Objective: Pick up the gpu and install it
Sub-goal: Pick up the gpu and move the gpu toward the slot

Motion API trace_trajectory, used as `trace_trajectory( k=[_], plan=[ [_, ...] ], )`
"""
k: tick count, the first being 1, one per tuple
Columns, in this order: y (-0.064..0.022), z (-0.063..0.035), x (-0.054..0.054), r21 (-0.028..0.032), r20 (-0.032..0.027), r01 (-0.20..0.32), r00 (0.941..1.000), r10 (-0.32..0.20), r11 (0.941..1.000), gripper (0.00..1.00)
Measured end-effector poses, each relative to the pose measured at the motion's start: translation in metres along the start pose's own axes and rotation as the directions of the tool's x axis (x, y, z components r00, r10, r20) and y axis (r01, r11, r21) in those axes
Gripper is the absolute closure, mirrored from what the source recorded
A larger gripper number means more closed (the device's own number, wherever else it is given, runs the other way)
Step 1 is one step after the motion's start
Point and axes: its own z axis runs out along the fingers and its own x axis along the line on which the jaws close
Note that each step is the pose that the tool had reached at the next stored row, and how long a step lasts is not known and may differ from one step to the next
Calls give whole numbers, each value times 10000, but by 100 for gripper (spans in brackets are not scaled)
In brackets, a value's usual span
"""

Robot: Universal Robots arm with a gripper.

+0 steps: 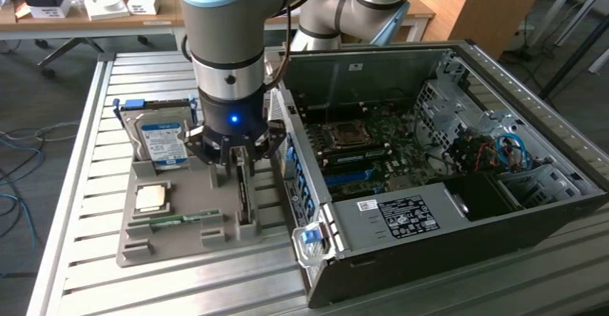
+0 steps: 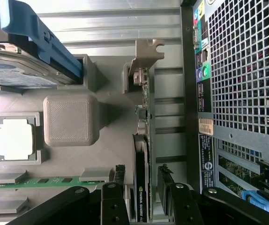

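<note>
The thin black rectangular gpu [image 2: 141, 197] stands on edge in a slot of the grey plastic tray [image 2: 111, 140], along its edge nearest the open black computer case [image 2: 242, 70]. The black gripper [image 2: 142, 170] holds its jaws apart, straddling the card without touching.

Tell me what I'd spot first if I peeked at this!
The big robot arm reaches down over a grey tray on the exterior view's left, its open hand straddling the thin gpu that stands on edge there. Right beside it on the exterior view's right sits an opened computer case with its circuit boards and wires showing. A silver hard drive with a blue label stands at the tray's far end.
</note>
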Motion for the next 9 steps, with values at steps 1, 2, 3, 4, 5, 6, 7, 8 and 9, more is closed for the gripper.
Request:
trace_trajectory(
  k=[1, 2, 3, 4, 5, 6, 7, 8, 9],
  plan=[
    [-2, 7, 0, 1, 0, 0, 10000, 0, 10000, 58],
    [-4, 16, -1, 1, -1, 0, 10000, 0, 10000, 58],
    [-5, 24, -1, 0, 0, 0, 10000, 0, 10000, 58],
    [-6, 25, 0, 2, -1, 0, 10000, 0, 10000, 58],
    [-6, 25, -1, 2, -1, 0, 10000, 0, 10000, 58],
    [-6, 25, 0, 2, -2, 0, 10000, 0, 10000, 58],
    [-6, 26, -7, 1, -1, 2, 10000, -2, 10000, 58],
    [-5, 27, -16, 1, 0, 2, 10000, -2, 10000, 58],
    [-5, 28, -21, 0, 0, 2, 10000, -2, 10000, 58]
  ],
)
